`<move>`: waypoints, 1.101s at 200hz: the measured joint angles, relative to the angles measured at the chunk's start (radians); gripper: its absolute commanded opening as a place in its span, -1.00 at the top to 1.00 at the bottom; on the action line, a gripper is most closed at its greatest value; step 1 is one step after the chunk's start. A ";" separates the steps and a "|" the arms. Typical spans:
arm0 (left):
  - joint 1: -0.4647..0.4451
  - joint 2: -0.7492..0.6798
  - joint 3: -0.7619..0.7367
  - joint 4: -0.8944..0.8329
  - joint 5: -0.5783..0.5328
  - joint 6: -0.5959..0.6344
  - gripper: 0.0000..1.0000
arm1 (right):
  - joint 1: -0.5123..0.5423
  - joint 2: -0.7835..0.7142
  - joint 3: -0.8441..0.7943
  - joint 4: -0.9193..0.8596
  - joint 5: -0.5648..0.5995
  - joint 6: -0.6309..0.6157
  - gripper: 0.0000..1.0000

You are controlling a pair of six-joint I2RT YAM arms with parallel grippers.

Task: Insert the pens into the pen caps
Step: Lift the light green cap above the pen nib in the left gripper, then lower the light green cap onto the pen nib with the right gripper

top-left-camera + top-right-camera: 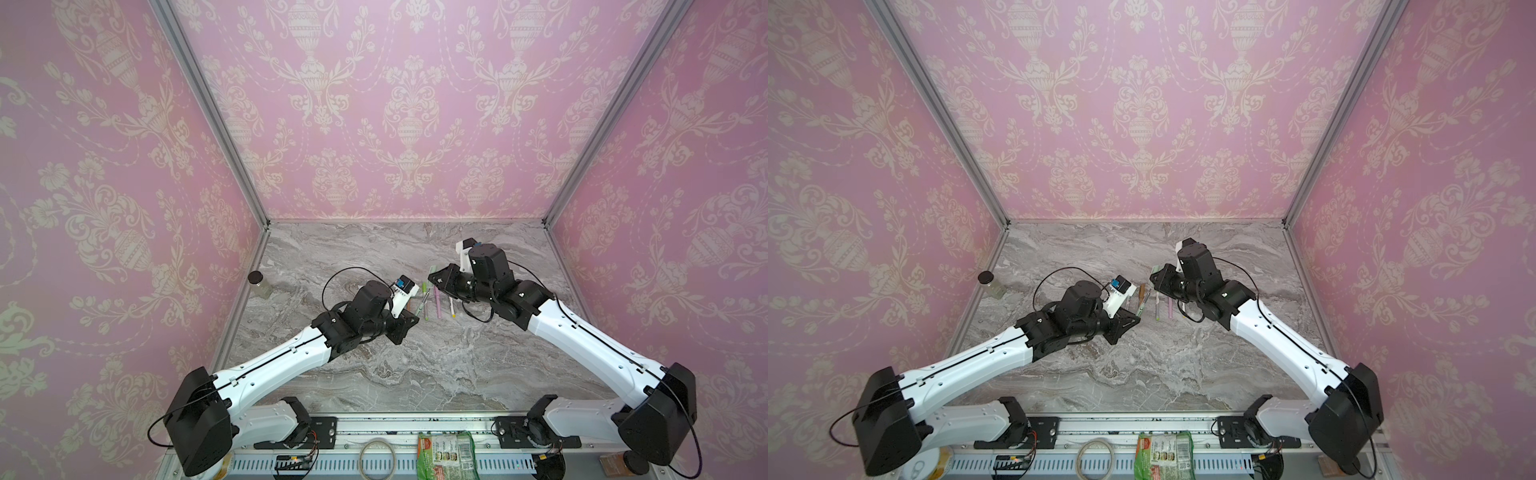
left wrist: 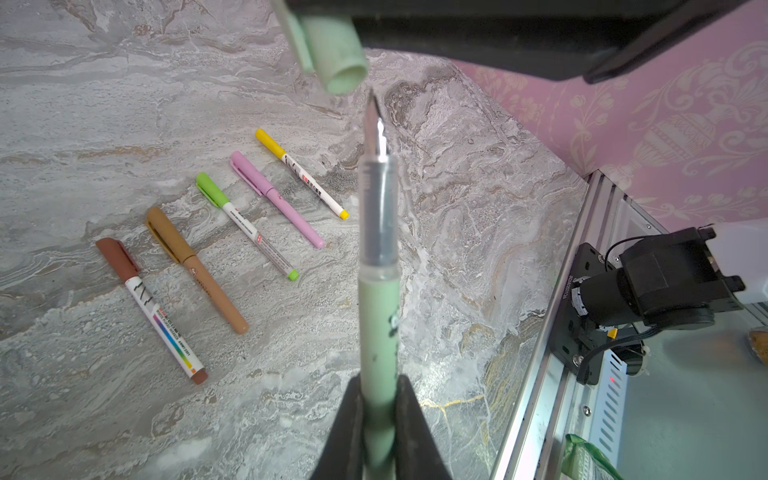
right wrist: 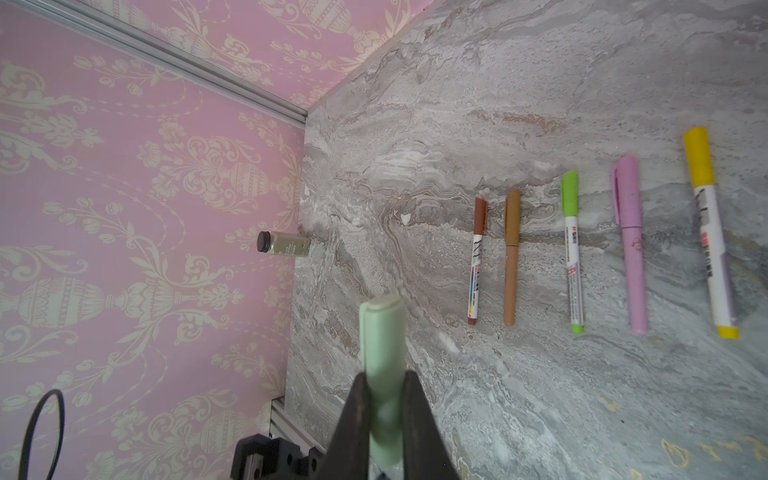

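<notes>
**Item:** sage green pen, uncapped, silver nib bare.

**Location:** clear of the desk; rear barrel clamped in left gripper, clenched on it.

**Long axis:** in both top views runs roughly 7 to 1 o'clock, nib leading toward 1.

**Counterpart:** pale green cap, just past the nib, open mouth turned toward it. Nib sits just beside the rim, not yet inside. Cap axis slants against pen axis in the left wrist view, so the mouth lies a little off the nib's line.

**Holder of cap:** right gripper, clenched on the cap, at about 1 o'clock from left gripper in both top views.

**Judgement:** coming move likely turns on squaring the two axes before any push along the 7-to-1 line, and either arm is close enough to correct.

**Surroundings:** five capped pens in a row flat on the desk, well apart from the held pair. Small jar at the 9 o'clock edge.
</notes>
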 measured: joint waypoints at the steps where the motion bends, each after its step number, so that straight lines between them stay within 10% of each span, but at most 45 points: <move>1: 0.000 0.000 0.000 0.000 0.000 0.000 1.00 | 0.000 0.000 0.000 0.000 0.000 0.000 1.00; 220: 0.000 0.013 0.000 0.007 -0.009 0.000 1.00 | 0.003 0.000 0.017 -0.019 0.010 -0.009 1.00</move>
